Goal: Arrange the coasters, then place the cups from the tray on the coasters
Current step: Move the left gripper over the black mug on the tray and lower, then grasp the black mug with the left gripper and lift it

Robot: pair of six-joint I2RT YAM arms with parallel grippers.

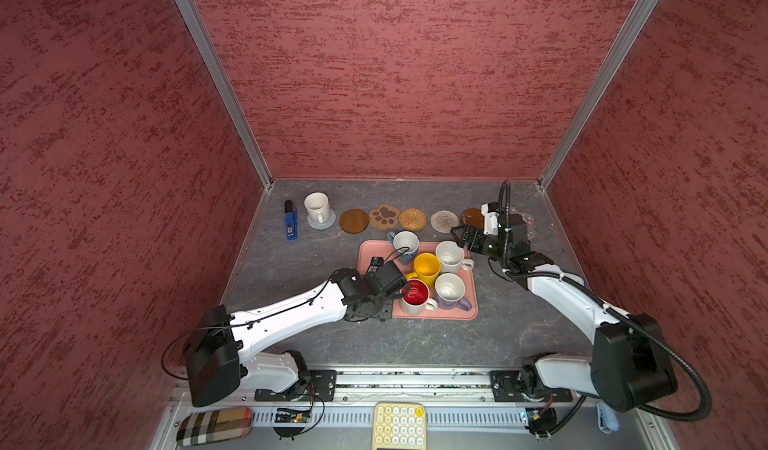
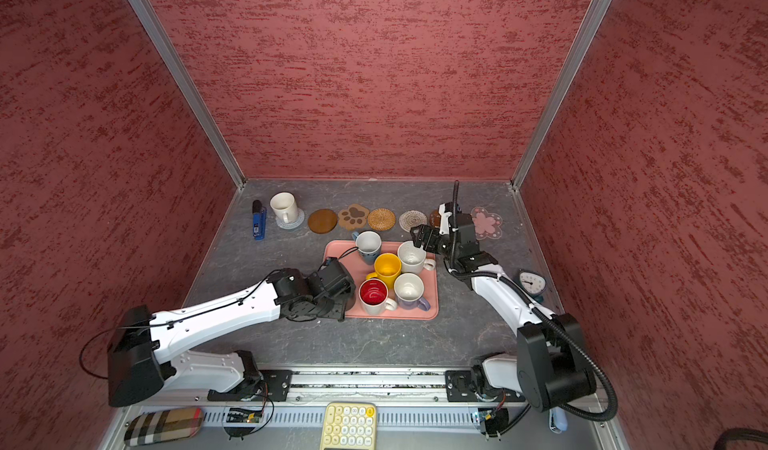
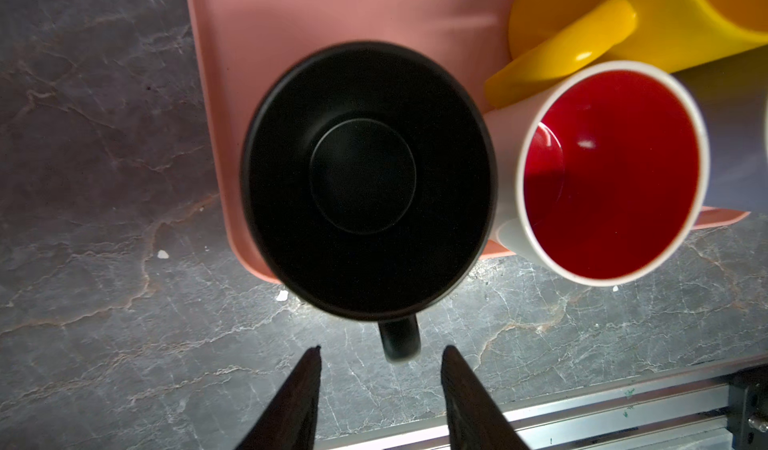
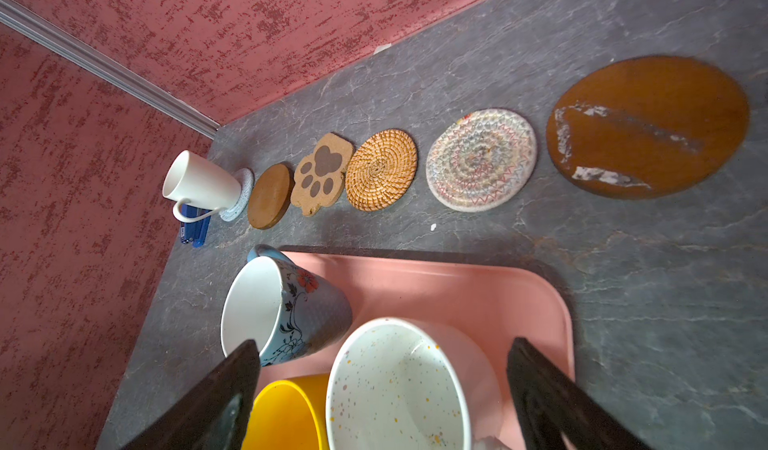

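Left wrist view looks straight down into the matte black handled mug (image 3: pixel 365 178), upright at a corner of the salmon-pink rectangular tray (image 3: pixel 332 11). Its handle (image 3: pixel 400 340) juts out over the grey marbled tabletop (image 3: pixel 104 178). The left tool (image 3: pixel 380 354) is at a middling width and empty, with its two fingers either side of the handle's tip and touching nothing.

To pick it up well, I judge the tool should go forward until the handle sits deep between the fingers, then pinch squarely. A grip on the tip alone could let the mug swing. The white mug with the red inside (image 3: pixel 611 178) stands just beside the black one, perhaps touching it, so lifting straight up before any sideways travel seems safest.

In both top views a plain white mug (image 1: pixel 317 206) stands on the pale blue-grey coaster (image 1: pixel 331 220). The brown disc coaster (image 1: pixel 354 221) just beside it is free and makes a sensible target.

The right tool (image 4: pixel 384 344) gapes wide and empty above the speckled white mug (image 4: pixel 395 385) on the tray.
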